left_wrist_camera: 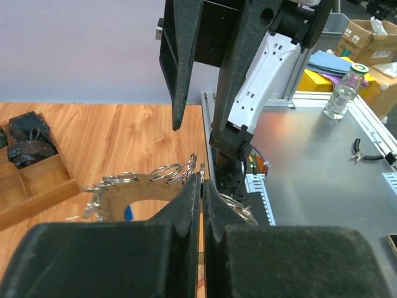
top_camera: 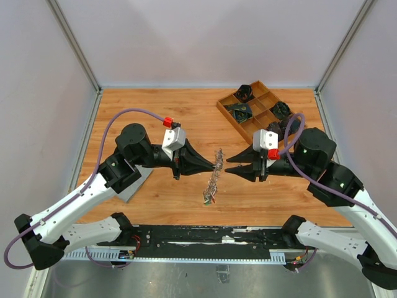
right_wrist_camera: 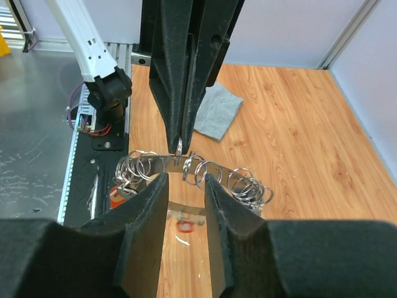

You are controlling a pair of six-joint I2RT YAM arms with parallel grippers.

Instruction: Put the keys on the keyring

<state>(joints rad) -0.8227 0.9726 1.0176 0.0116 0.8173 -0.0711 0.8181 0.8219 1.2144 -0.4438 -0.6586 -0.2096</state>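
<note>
The keyring (top_camera: 215, 171) is a silver band strung with small split rings, and it hangs edge-on over the middle of the table. My left gripper (top_camera: 213, 165) is shut on its upper rim; the left wrist view shows the jaws (left_wrist_camera: 202, 177) pinching the thin metal edge. My right gripper (top_camera: 227, 166) faces it from the right, open, with its fingertips just short of the ring and nothing between them. In the right wrist view the right gripper (right_wrist_camera: 185, 179) frames the keyring's band (right_wrist_camera: 214, 166). Keys (top_camera: 209, 198) with coloured tags dangle at the ring's bottom. A red tag (right_wrist_camera: 186, 225) hangs from the keyring.
A wooden compartment tray (top_camera: 224, 108) with dark items stands at the back right, behind my right arm. A grey cloth (top_camera: 134, 188) lies under my left arm, and the right wrist view shows this cloth (right_wrist_camera: 214, 113) too. The table's near edge meets a metal rail (top_camera: 205, 239).
</note>
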